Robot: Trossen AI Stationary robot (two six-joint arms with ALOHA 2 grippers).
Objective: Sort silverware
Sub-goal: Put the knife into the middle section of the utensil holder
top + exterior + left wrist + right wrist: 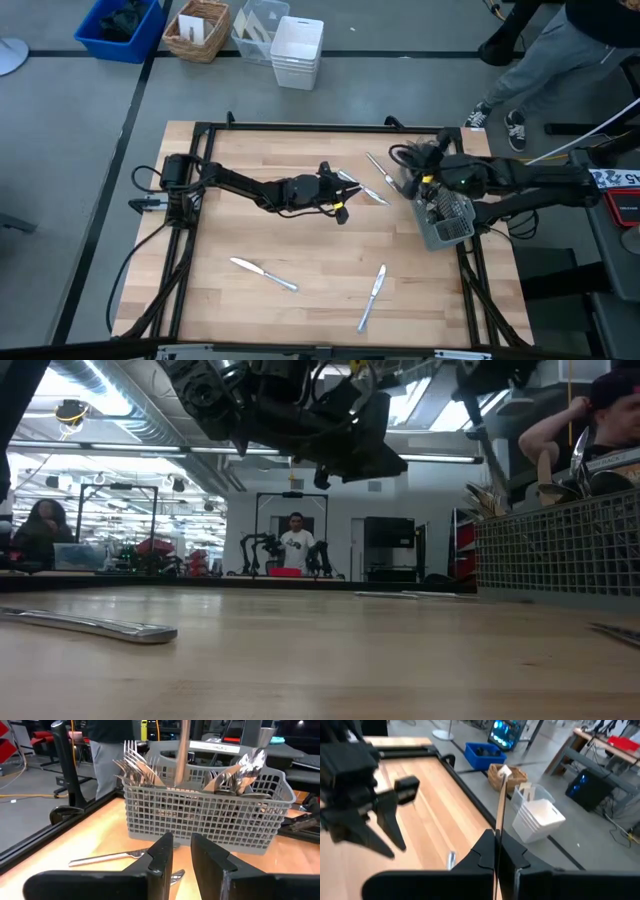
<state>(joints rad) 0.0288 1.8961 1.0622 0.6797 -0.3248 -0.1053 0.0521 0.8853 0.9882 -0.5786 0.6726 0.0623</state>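
The grey mesh caddy stands near the table's right edge and holds forks and spoons handle-down. My right gripper hovers over the caddy's far end, shut on one slim silver utensil. My left gripper is at mid-table, raised off the wood, facing the caddy, with its fingers a narrow gap apart and holding nothing. A knife lies flat ahead of it. Two knives lie flat near the table's near edge. My right gripper pinches the slim utensil between its two fingers. The piece shows edge-on and runs along the fingers, sticking out well past their tips. It is lifted clear of the table. Which end the fingers are on is hidden by the fingers themselves.
Loose pieces lie on the wood between my left gripper and the caddy. Beyond the table's far edge sit a blue bin, a wicker basket and white tubs. A person stands at the far right corner.
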